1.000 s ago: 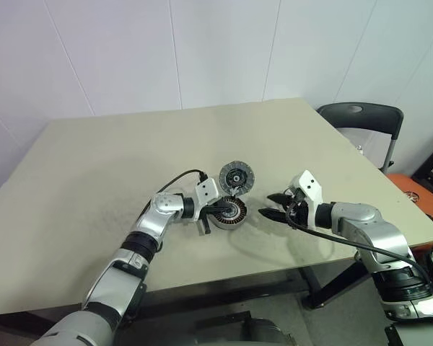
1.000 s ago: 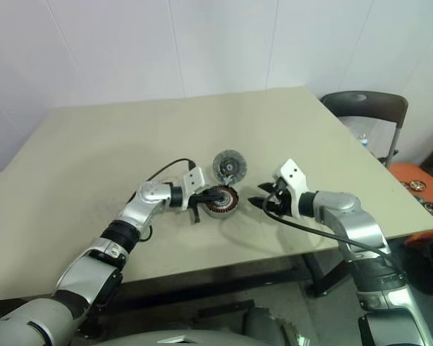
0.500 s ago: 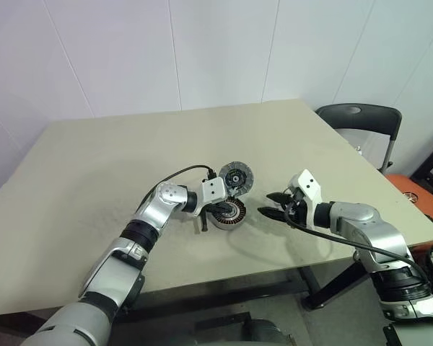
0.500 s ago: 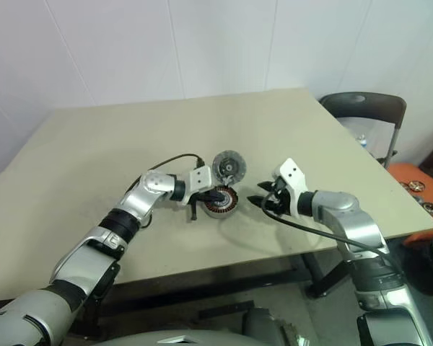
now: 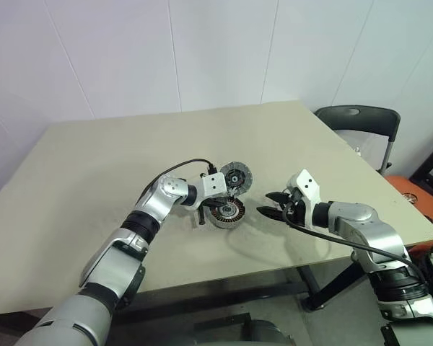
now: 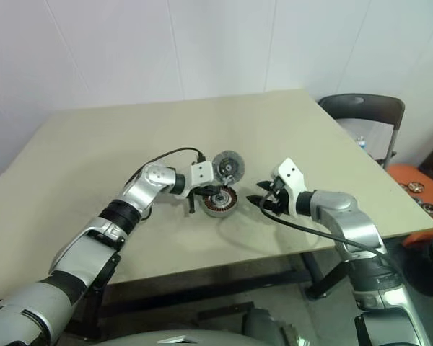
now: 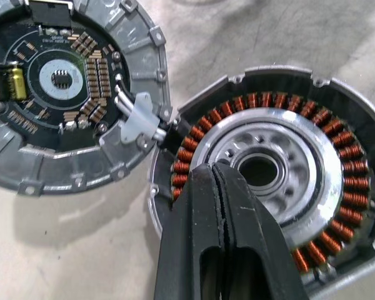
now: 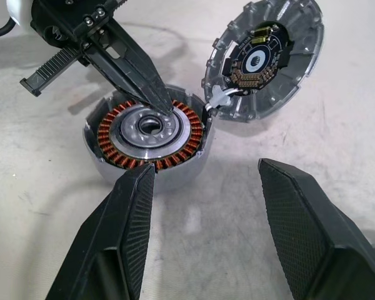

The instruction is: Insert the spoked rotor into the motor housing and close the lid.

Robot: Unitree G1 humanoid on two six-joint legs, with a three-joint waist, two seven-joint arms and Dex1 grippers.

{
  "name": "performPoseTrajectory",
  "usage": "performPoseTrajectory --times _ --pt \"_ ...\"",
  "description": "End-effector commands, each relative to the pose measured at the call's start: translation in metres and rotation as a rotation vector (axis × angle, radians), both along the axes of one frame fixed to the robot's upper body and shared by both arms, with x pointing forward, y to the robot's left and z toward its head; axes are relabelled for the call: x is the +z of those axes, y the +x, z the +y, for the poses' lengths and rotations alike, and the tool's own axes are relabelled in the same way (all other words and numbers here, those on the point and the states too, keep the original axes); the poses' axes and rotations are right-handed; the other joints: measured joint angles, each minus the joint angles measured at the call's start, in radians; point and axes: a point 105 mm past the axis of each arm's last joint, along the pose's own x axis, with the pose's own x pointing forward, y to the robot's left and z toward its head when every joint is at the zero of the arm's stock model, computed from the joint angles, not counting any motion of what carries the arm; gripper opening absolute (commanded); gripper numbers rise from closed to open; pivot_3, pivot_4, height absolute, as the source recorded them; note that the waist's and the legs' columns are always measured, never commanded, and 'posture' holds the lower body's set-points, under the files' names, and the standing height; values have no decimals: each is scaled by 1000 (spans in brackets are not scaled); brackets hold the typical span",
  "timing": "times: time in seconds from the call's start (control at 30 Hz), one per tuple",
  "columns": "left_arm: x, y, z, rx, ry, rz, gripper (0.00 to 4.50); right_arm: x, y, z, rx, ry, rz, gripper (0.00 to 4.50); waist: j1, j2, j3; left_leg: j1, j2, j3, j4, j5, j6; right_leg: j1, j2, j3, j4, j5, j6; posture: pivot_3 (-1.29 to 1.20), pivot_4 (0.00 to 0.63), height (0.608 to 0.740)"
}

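Pale walls and a dark chair [image 5: 361, 119] frame a beige surface [image 5: 94, 166], seen from above, where the task's parts sit near the middle of the frame. At centre, the motor housing [image 5: 226, 213] rests open, its ring of copper windings facing up; the lid [image 5: 237, 175] leans at its upper edge, tethered by a short white connector, its circuit-board side showing in the wrist views. The spoked rotor [image 7: 281, 169] appears already seated, a bright silver ring with holes around a central bore. From the left of the frame, the left tool [image 5: 218, 207] reaches in with its fingers pressed together, their tip resting at the rotor's inner rim. At right of centre, the right tool [image 5: 268, 205] hovers near the housing with its fingers apart, holding nothing. To do this step well, the left tool should probably press evenly so the rotor sits flat before the lid is folded down, keeping the connector clear. Compared with a second earlier, the left forearm has swung toward the upper part of the frame, while the right tool has not moved.
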Motion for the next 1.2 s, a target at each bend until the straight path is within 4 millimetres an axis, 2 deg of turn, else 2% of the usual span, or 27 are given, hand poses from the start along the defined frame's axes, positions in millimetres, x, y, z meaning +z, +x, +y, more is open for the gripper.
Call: performPoseTrajectory --times 0.03,0.17,0.33,0.43,0.53,0.73,1.1,1.2 --pt "-13 -12 8 -35 22 64 50 16 6 4 13 6 -68 2786 -1 0 0 1 0 0 0 0 0 1 0 0 0 -2 3 0 0 740" --pt "-1 -14 -4 -63 -67 25 50 13 7 3 10 6 -63 2786 2 0 0 1 0 -1 0 0 -1 1 0 0 0 -1 1 0 0 740" --pt "39 -6 -24 -43 -313 -24 50 9 8 3 11 7 -51 2786 5 0 0 -2 -1 -2 0 1 -3 -1 -1 0 -1 0 0 0 0 740" --pt "44 -5 -26 -45 -343 -34 50 6 10 3 12 -2 -44 2786 0 -1 0 -7 -1 -2 0 0 -1 -7 -2 0 -1 0 0 0 0 740" --pt "40 -5 -23 -37 -330 -31 50 3 10 4 16 -6 -40 2786 -4 0 0 -15 -1 2 0 0 -1 -17 -2 0 0 0 -1 0 0 740" --pt "30 -10 -17 -43 -297 5 50 1 10 4 18 -12 -38 2786 3 0 0 -16 -1 4 0 1 -2 -17 -2 0 -1 1 -1 0 0 740" --pt "-21 -30 5 -42 -79 131 50 4 13 3 14 -29 -55 2786 1 0 0 -14 -1 4 0 1 -2 -16 -1 0 -1 1 -1 0 0 740" --pt "-26 -32 8 -35 -61 143 50 4 13 3 15 -33 -58 2786 -1 0 0 -14 -1 5 0 1 -2 -15 -1 0 -1 1 -1 0 0 740"
